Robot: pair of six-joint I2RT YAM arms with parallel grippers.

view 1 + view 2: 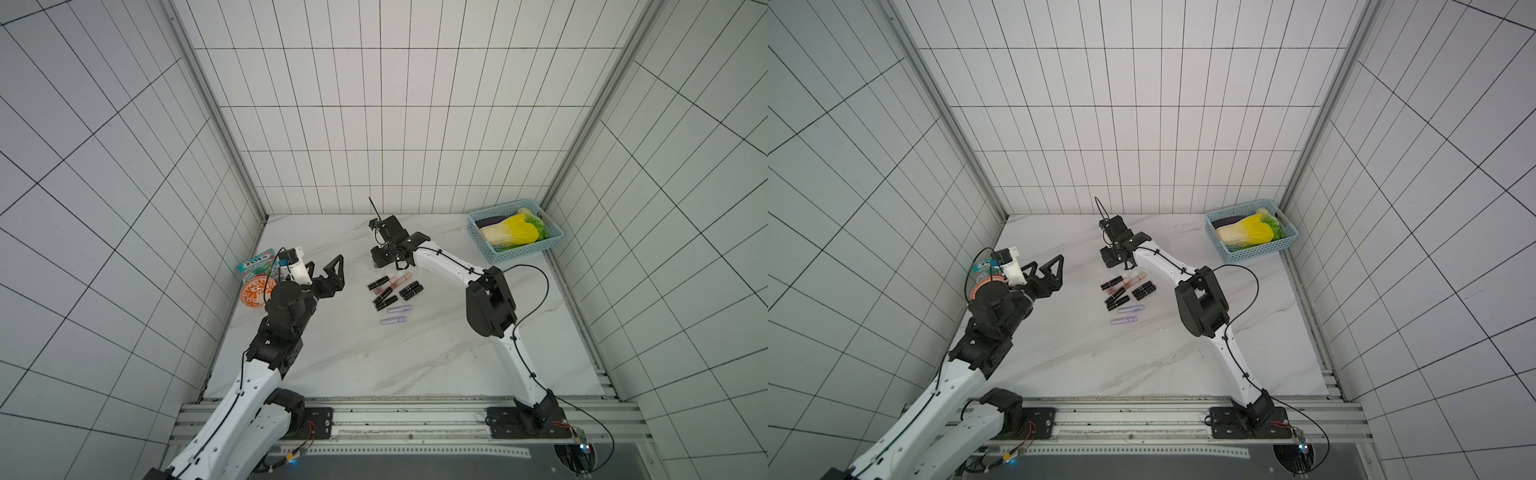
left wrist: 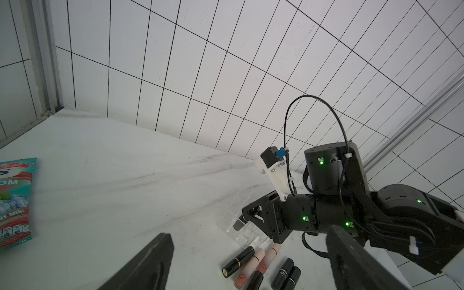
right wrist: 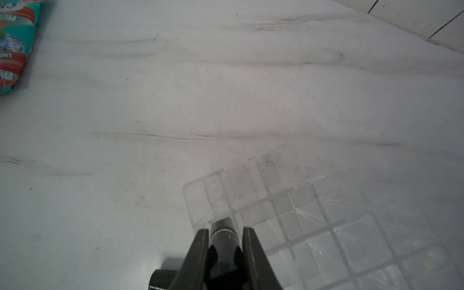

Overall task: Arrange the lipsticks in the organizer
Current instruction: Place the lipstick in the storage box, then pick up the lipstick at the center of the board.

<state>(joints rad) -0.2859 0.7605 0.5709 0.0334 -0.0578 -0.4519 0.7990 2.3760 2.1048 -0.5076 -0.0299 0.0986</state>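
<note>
While one black lipstick sat with its tip at a corner slot of the clear organizer, we saw the right gripper nearly closed around it, jaws close on both sides, though we could not tell whether they pressed it. Just beside the organizer, the other lipsticks lay loose on the marble table. Off to the left, we found the left gripper spread wide above the table, holding nothing
</note>
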